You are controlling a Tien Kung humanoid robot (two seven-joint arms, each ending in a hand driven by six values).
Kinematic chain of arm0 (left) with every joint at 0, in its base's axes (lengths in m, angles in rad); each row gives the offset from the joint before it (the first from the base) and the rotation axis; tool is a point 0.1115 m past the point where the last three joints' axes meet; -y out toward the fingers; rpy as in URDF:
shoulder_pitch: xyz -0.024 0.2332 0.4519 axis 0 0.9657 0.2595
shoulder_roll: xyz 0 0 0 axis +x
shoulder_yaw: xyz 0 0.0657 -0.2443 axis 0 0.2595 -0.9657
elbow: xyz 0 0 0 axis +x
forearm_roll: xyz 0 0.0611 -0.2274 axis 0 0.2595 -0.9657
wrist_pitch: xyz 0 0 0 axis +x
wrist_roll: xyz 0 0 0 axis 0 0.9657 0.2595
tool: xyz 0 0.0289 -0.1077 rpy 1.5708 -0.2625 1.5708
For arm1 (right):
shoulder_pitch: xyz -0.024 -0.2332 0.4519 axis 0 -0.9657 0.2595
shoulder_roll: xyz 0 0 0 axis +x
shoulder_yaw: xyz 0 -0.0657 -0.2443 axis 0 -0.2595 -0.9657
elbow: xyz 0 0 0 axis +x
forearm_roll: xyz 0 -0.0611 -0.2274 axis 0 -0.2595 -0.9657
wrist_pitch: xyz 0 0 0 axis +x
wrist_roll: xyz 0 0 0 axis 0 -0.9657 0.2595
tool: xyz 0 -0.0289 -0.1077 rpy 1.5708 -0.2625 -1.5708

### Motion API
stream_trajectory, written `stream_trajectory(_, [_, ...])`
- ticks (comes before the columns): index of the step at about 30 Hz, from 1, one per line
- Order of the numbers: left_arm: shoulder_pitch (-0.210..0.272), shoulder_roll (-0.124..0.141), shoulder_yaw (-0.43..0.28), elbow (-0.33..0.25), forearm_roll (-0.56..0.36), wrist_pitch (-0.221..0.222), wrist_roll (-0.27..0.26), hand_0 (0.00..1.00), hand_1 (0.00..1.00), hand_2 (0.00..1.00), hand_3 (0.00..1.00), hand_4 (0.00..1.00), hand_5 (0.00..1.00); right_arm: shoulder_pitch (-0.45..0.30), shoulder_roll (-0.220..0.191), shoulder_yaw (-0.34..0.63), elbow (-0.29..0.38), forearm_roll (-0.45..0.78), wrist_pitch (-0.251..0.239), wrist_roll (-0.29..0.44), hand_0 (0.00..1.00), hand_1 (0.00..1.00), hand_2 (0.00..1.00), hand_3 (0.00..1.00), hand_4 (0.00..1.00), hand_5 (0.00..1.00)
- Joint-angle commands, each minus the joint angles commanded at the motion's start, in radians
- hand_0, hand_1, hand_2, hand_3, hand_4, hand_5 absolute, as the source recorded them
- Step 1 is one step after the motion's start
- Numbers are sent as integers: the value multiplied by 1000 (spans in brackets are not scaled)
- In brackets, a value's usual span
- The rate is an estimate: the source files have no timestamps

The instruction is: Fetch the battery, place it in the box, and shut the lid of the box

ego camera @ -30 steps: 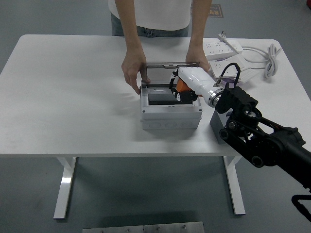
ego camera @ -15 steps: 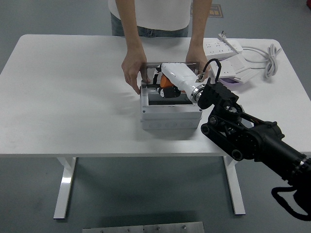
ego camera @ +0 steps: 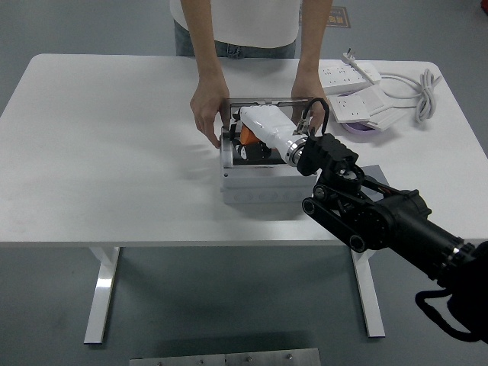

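A grey box (ego camera: 259, 183) stands at the middle of the white table (ego camera: 114, 152). Its clear lid (ego camera: 267, 101) stands open at the far side. My right hand (ego camera: 245, 142), white with orange and black parts, reaches down into the box's left part from the right. It covers most of the inside, and a dark shape (ego camera: 255, 155) shows under it; I cannot tell whether that is the battery. A person at the far side steadies the box with one hand (ego camera: 204, 114) on its left edge and the other hand (ego camera: 306, 90) at its far right corner.
White power strips (ego camera: 352, 75) and a coiled white cable (ego camera: 423, 91) lie at the back right. A purple object (ego camera: 360, 130) lies beside them. My black right arm (ego camera: 366, 213) crosses the table's front right.
My right hand has moved left across the box opening, from its right side to its left, and the arm has swung in over the table. The person's hands have stayed on the box.
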Motion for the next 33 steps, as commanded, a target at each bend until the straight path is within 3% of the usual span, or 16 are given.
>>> stream_trajectory(18, [-6,2,1,0,0,-2,-3,632,698,573,541,500,2,-5,-4,13,-21,41,4,38,108,185,227,283,2,2])
stream_trajectory(19, [-6,2,1,0,0,-1,-3,632,698,573,541,500,2,-5,-4,12,-21,45,4,40,180,244,298,412,282,189])
stream_trajectory(24, [-7,2,1,0,0,-2,-3,632,698,573,541,500,2,-7,-4,8,-28,63,7,44,180,244,298,412,282,189])
stream_trajectory(25, [-7,2,1,0,0,-2,-3,632,698,573,541,500,2,-7,-4,8,-29,66,7,45,290,312,398,492,639,75])
stream_trajectory(30, [-7,1,1,0,0,-4,-1,632,698,573,541,500,2,-8,-4,10,-35,82,8,51,290,312,398,492,639,75])
stream_trajectory(31, [-7,1,2,0,0,-4,-1,632,698,573,541,500,2,-8,-4,10,-36,84,7,52,256,323,399,490,639,196])
stream_trajectory(33, [-7,1,2,-1,0,-4,-1,632,698,573,541,500,2,-8,-4,12,-37,90,8,53,256,323,399,490,639,196])
